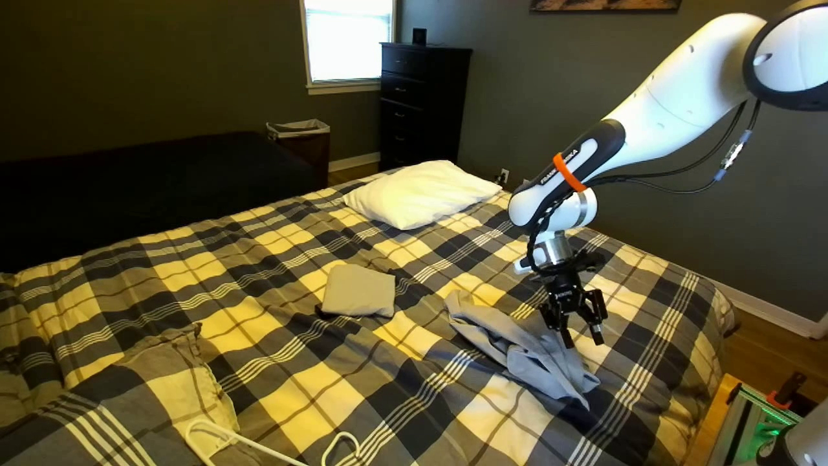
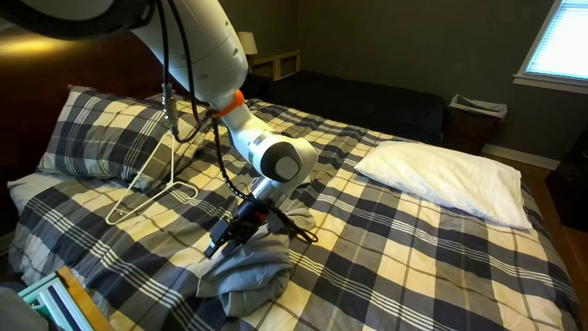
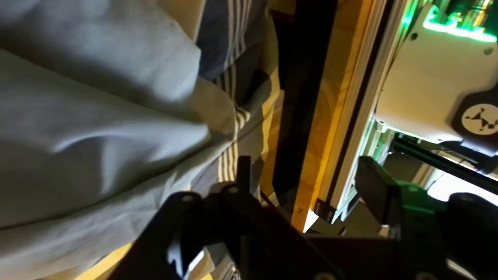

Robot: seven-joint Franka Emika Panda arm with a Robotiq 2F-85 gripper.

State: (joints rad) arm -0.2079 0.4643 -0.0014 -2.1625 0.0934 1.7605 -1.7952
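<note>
- The gripper [image 1: 582, 336] hangs over the bed, pointing down at a slant; its 2 fingers are spread, with a gap between them visible in an exterior view and in the wrist view.
- The gray cloth [image 2: 257, 276] lies crumpled in loose folds on the plaid bedspread [image 1: 272, 349], just below and beside the gripper; whether a fingertip touches it, I cannot tell.
- In the wrist view the cloth fills most of the left part, while a wooden edge [image 3: 328, 112] and a metal frame run past on the right.
- A folded cloth [image 1: 359, 291], flat and roughly square, rests on the bedspread near the crumpled cloth, with a dark edge showing beneath it.
- A white hanger [image 2: 137, 176] lies by the plaid pillow [image 2: 105, 138], its upper end overlapping the pillow in an exterior view.
- A white pillow [image 1: 424, 194] lies flat toward the far end of the bed, well apart from the gripper.
- The white arm [image 1: 679, 103] carries an orange band [image 1: 569, 173] above the wrist.
- Behind the bed stand a lined hamper [image 1: 303, 149] and a dark dresser [image 1: 424, 107], near a bright window [image 1: 349, 42].
</note>
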